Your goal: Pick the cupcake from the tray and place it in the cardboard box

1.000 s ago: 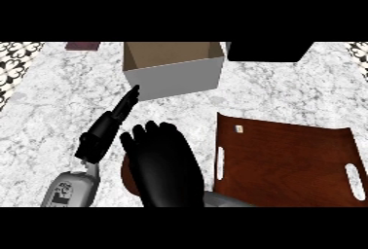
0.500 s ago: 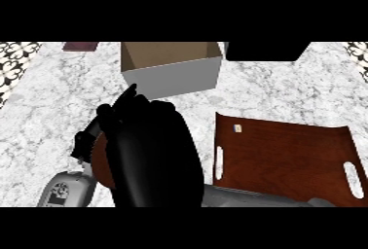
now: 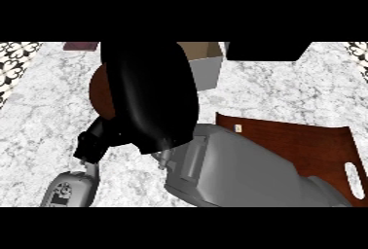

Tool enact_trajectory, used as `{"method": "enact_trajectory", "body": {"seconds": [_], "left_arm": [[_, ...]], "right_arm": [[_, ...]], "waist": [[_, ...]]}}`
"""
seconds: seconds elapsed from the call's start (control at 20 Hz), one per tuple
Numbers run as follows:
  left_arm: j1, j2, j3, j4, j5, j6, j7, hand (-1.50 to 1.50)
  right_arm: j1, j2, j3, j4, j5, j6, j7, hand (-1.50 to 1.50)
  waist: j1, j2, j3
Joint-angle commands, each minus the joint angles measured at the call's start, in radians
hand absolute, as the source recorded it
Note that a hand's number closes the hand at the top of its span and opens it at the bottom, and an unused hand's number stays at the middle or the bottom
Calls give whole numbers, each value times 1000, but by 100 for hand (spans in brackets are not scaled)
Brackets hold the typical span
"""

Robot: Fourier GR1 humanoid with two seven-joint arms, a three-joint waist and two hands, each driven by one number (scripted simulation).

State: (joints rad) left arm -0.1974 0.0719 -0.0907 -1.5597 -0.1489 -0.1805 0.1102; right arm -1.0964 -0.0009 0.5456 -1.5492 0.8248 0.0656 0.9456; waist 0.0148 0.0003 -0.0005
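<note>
Toward the cardboard box (image 3: 205,63) I moved the right hand (image 3: 151,97) to deposit the cupcake (image 3: 101,92), though its finger state was unreadable.

From my seat, the right hand (image 3: 147,92) fills the view's middle, in front of the cardboard box (image 3: 205,65), which stands at the counter's (image 3: 287,92) far side. The tray (image 3: 302,141) lies to the right, nearer me. The left hand (image 3: 93,143) sits low at the left, partly behind the right
</note>
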Motion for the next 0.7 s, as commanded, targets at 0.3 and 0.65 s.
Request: {"method": "enact_trajectory", "body": {"seconds": [0.3,0.65], "left_arm": [[-52,-19,5,49,-27,22,-14,0],[-56,14,38,60,21,-35,-3,0]], "right_arm": [[-182,1,-171,381,-78,-159,-177,150],[-257,1,-230,683,-21,-228,-315,150]], "waist": [[2,4,0],[9,8,-1]]}}
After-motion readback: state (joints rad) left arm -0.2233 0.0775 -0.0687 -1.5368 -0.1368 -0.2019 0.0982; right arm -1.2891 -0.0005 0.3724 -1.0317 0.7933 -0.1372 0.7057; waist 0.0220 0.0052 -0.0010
